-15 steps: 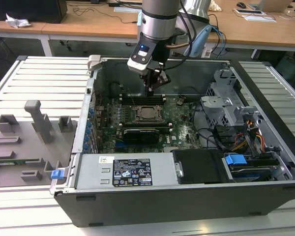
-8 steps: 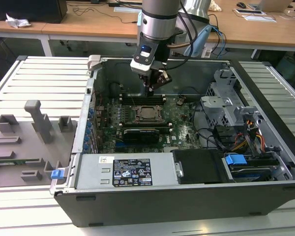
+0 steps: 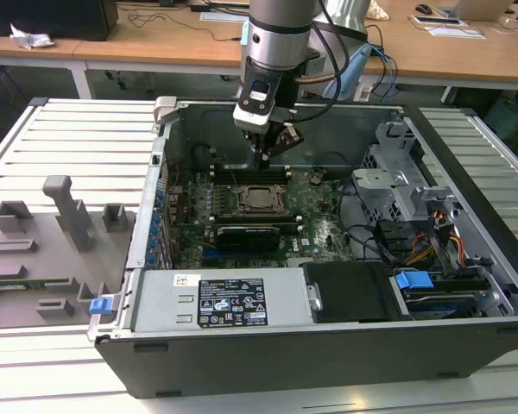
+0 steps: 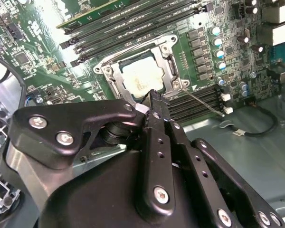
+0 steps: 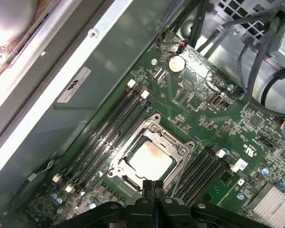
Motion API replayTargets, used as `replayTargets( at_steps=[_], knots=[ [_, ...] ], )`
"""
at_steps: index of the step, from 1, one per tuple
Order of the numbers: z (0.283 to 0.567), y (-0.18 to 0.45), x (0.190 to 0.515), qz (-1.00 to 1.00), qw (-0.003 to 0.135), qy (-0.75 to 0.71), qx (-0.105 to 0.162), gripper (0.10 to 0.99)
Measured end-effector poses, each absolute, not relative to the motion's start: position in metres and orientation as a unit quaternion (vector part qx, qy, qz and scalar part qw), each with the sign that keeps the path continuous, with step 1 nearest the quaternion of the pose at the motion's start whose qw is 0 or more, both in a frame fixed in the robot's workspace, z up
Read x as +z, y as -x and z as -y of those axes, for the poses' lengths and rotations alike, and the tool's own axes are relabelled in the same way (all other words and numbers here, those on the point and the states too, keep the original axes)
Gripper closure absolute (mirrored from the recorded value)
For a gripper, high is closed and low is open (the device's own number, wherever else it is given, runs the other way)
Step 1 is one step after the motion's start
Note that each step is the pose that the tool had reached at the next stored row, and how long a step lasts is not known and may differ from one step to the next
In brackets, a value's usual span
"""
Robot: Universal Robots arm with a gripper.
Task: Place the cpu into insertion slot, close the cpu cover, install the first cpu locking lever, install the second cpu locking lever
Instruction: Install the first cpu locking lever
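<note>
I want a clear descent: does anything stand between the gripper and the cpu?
Nothing visible does. The gripper hangs above the cpu, which lies bare inside the cpu cover window.

Your arm point(image 3: 281, 34) is a silver-grey cylinder with a white box point(image 3: 257, 97) under it. Its hand point(image 4: 154, 95) is matte black, flat linked bars point(image 4: 157, 156) pinned with silver screws point(image 4: 161, 194).

Your cpu point(image 5: 149, 159) has a smooth, satin silver metal top; cpu cover point(image 5: 173, 137) shiny bare metal; gripper point(image 5: 153, 184) matt black.
</note>
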State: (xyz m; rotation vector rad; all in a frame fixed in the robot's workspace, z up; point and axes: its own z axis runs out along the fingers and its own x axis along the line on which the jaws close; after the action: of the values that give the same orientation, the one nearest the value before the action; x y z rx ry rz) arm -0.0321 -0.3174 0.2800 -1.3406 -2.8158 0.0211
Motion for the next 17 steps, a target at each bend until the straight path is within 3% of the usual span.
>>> replayTargets(
  at_steps=[17],
  knots=[
    [0.3175,0.0321,0.28,0.924,0.011,0.383,0.007,0.98]
  ],
)
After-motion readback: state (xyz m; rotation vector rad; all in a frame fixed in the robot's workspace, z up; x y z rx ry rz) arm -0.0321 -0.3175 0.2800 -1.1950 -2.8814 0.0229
